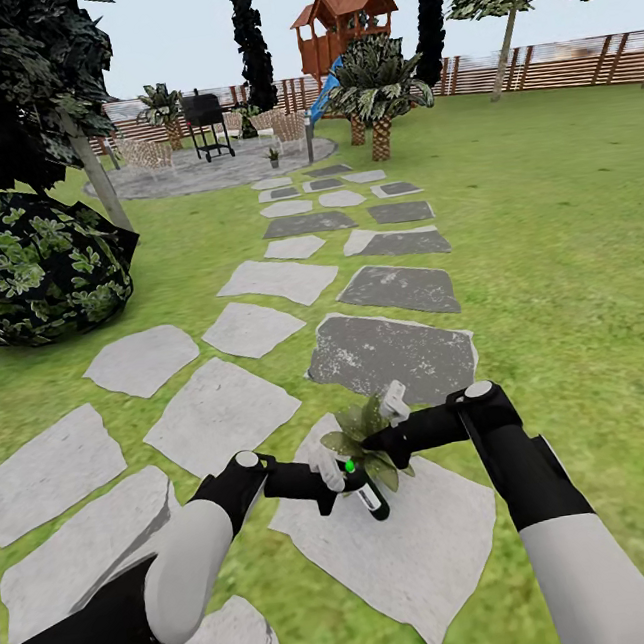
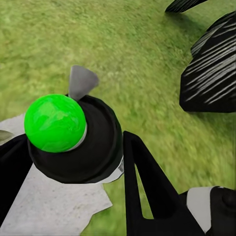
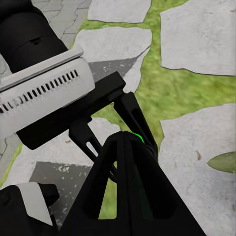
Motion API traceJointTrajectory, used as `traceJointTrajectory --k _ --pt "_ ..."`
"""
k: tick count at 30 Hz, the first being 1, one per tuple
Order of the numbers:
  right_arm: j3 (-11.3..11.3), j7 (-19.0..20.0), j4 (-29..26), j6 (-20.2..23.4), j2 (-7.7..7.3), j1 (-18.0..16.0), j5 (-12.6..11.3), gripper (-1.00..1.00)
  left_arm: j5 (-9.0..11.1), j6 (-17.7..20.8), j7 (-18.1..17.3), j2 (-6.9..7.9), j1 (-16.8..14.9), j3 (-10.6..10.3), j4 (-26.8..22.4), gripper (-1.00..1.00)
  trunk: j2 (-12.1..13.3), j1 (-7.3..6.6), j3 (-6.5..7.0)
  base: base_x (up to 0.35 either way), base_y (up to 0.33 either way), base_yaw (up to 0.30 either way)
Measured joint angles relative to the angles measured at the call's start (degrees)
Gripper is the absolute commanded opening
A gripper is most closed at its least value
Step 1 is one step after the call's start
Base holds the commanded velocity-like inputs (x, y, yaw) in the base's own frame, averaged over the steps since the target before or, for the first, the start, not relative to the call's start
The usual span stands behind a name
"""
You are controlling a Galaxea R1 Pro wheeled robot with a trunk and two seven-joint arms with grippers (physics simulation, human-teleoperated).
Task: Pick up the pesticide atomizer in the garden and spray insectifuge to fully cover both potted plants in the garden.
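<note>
Garden: green lawn (image 1: 573, 231) crossed by flat grey stepping stones (image 1: 395, 545), running up to a round grey gravel patio (image 1: 193, 175) and a brown slatted wooden fence (image 1: 552, 65). Robot stands on the path with both arms brought together over the nearest pale slab.

Small potted plant, a low rosette of pointed green leaves (image 1: 361, 428), sits just beyond the two grippers. Arms probably meet here so the spray head faces it; a judgement.

Slim dark bottle, the pesticide atomizer (image 1: 369, 498), hangs roughly upright between the arms, bright green knob on top. In the left wrist view the knob and dark round body (image 2: 73, 137) sit between two black fingers. Left gripper (image 1: 333, 474) reads as clamped on the bottle, fingers narrow around it.

Right gripper (image 1: 391, 409): the right wrist view shows its dark fingers drawn together at a point with a green glint just past the right-hand one's tip. Whether it presses the knob or merely touches: cannot tell.

No legible writing or brand anywhere.
</note>
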Motion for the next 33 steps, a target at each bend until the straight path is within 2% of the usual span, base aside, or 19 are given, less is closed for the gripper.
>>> traceJointTrajectory --k 5,9,12,33 --pt "-0.05 0.0 0.05 -0.1 -0.15 0.0 0.0 -1.0 0.0 0.06 -1.28 0.0 0.0 0.0 0.0 -1.0 0.0 0.0 0.0 0.0 0.0 0.0" --pt "-0.06 0.04 3.69 -5.3 -0.03 0.0 0.06 -1.0 0.0 0.12 -1.94 0.0 0.0 -0.03 0.0 -1.0 0.0 0.0 0.0 0.0 0.0 0.0" --pt "-0.03 0.05 5.81 -6.96 0.03 0.0 0.03 -1.0 0.01 0.17 -2.02 0.0 0.0 -0.01 0.0 -1.0 0.0 0.0 0.0 0.0 0.0 0.0" --pt "-0.07 -0.03 6.23 -7.31 0.0 -0.01 0.08 -1.0 0.01 0.16 -2.71 0.0 0.0 0.0 0.53 -1.0 0.0 0.0 0.0 0.0 0.0 0.0"
